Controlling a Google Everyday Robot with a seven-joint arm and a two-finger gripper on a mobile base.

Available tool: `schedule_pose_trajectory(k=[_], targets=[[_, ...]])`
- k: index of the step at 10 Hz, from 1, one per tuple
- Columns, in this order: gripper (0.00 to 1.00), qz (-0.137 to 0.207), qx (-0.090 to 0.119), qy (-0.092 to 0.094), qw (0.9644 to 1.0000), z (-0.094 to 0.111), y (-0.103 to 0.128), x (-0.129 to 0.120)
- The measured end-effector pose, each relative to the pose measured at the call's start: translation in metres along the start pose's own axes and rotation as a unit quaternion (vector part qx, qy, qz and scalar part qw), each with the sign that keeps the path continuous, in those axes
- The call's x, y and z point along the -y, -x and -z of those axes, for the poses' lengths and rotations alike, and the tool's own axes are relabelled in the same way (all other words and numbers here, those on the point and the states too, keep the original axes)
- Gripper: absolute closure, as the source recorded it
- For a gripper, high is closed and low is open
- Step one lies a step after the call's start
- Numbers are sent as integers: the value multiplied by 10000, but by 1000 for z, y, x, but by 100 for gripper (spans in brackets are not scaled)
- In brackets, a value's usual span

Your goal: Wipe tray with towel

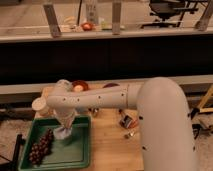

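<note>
A green tray [80, 150] lies at the front left of the wooden table. A bunch of dark grapes [41, 146] sits in its left half. My gripper [63, 124] points down over the tray's back middle, at the end of the white arm that reaches in from the right. It is shut on a white towel [64, 132], whose bunched lower end rests on the tray floor just right of the grapes.
A paper cup [39, 105] stands just behind the tray's back left corner. A red bowl [79, 86] is at the table's back. Small packets [128, 121] lie to the right of the tray. A dark counter wall runs behind the table.
</note>
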Motion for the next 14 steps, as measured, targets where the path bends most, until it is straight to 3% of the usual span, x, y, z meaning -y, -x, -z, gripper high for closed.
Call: schedule_pose_trajectory(k=[6,11,14], targets=[[100,-46,208,59,9998,-42,0,-26],[100,-201,294,113,9993,-50,-13,-40],[100,40,305,123,9995,-50,-10,-23]])
